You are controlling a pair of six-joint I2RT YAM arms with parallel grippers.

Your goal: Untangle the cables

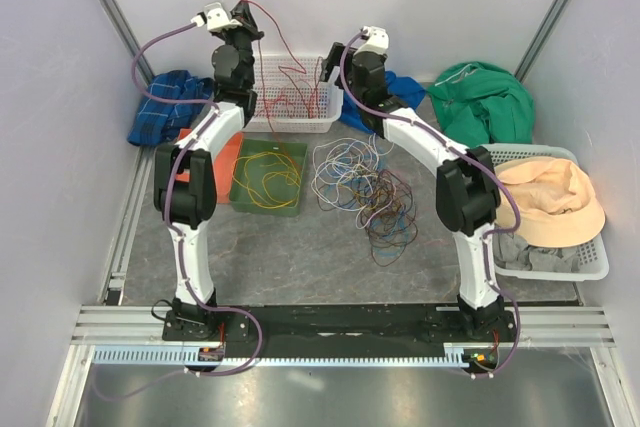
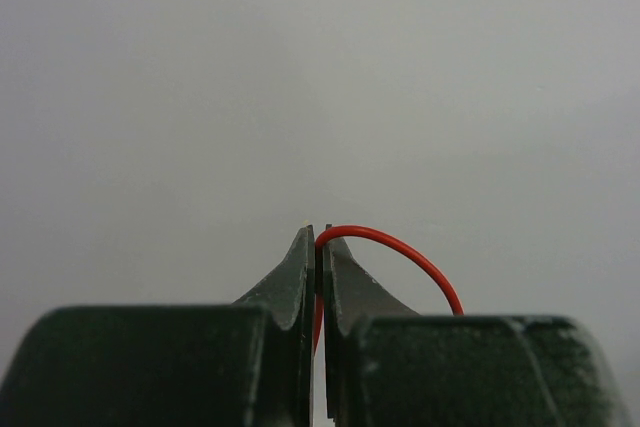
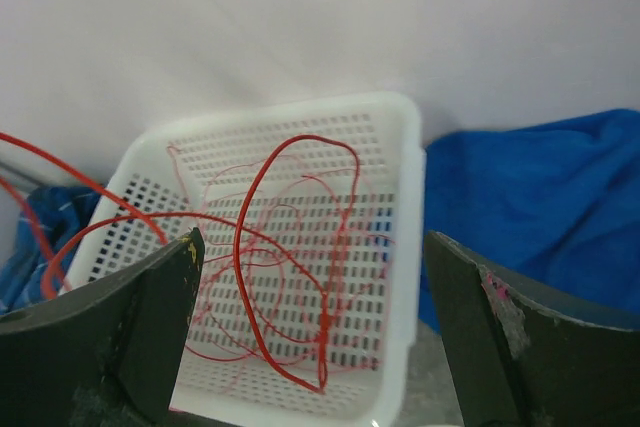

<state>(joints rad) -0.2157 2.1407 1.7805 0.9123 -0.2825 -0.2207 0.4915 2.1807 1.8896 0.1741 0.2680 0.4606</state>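
My left gripper is raised high above the white basket at the back. It is shut on a red cable, which arcs from its tips down into the basket. My right gripper stands wide open over the basket's right side with nothing between its fingers. Loops of red cable lie in the basket below it. A tangled pile of white, purple, red and blue cables lies mid-table. Yellow cables rest in a green tray.
An orange tray sits under the left arm. A blue checked cloth lies at the back left, a blue cloth behind the right arm and a green cloth at the back right. A white basket of clothes stands at the right.
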